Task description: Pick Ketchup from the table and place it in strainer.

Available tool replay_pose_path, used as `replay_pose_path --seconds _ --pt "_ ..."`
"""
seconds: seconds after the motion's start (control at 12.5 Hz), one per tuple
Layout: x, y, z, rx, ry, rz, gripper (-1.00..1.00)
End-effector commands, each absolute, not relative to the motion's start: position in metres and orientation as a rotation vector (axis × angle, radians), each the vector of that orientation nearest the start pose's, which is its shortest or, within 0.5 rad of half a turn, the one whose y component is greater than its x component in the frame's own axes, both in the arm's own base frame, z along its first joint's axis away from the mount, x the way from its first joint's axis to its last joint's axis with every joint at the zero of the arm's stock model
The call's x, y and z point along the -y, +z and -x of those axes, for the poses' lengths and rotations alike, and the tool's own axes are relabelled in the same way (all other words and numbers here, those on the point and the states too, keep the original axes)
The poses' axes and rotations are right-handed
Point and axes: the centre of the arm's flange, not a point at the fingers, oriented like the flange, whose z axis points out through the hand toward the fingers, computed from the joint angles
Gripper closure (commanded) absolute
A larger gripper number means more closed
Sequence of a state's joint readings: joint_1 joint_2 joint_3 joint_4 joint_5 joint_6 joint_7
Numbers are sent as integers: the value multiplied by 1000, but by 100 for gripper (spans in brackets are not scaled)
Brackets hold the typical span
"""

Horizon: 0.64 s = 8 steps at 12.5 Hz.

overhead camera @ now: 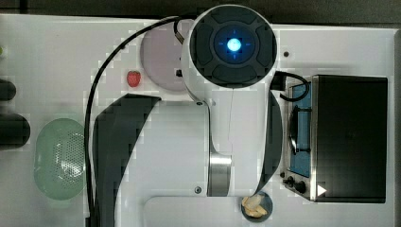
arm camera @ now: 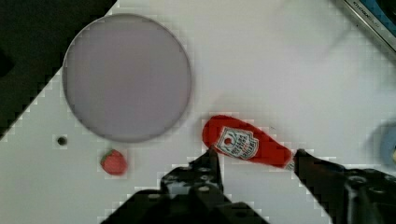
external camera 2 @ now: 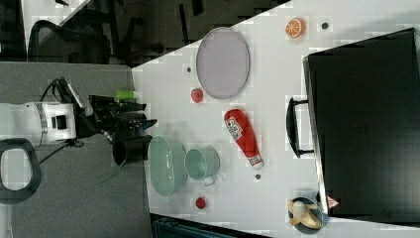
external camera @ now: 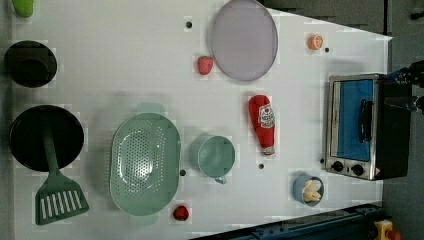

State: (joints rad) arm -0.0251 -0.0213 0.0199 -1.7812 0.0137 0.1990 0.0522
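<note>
- In the wrist view the black two-fingered gripper (arm camera: 256,156) hangs over the white desk (arm camera: 289,65) with its fingers spread apart, nothing between them.
- The Ketchup (arm camera: 246,147), a red tapering squeeze bottle with a white label bearing red marks, lies flat on the desk far below the fingertips; one finger (arm camera: 212,161) shows near its broad end, the other near its narrow capped end. They do not touch the bottle.
- Left of the bottle in the wrist view sit a small red strawberry (arm camera: 114,162) and a large round grey-lilac plate (arm camera: 127,77), the plate close to a desk edge.
- In the top view the white arm (overhead camera: 227,71) reaches over the middle of the desk, its round joint cap with a blue light facing the camera, covering the bottle.
- In the left view the Ketchup (external camera: 263,122) lies on its side in the desk's middle, white cap pointing toward the left view's bottom, between the plate (external camera: 244,39) and a small blue bowl of banana pieces (external camera: 308,189).
- A round green cup with a handle (external camera: 215,156) stands between the bottle and the strainer (external camera: 145,162), a pale mint-green oval plastic basket with a perforated bottom, well apart from the bottle.
- A silver toaster oven with a blue door (external camera: 357,125) stands at the desk's edge on the left view's right.
- In the right view the Ketchup (external camera 2: 242,136) lies beside the oven's handle side.
</note>
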Motion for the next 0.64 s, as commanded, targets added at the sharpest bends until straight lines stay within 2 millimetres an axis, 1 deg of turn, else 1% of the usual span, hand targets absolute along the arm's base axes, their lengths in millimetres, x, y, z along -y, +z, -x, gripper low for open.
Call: replay_pose_path --seconds 0.08,0.24,0.32,0.4,0.56,0.64 --pt "25 593 -487 -1252 43 2874 -59" --pt "23 586 -489 -1244 60 2882 -99" --pt "20 577 -491 -1228 85 2895 -100" --pt "17 564 -494 -1210 125 2911 -100" --pt "8 528 -500 -1139 225 2956 -100" --pt "2 507 -505 -1067 266 2985 -100"
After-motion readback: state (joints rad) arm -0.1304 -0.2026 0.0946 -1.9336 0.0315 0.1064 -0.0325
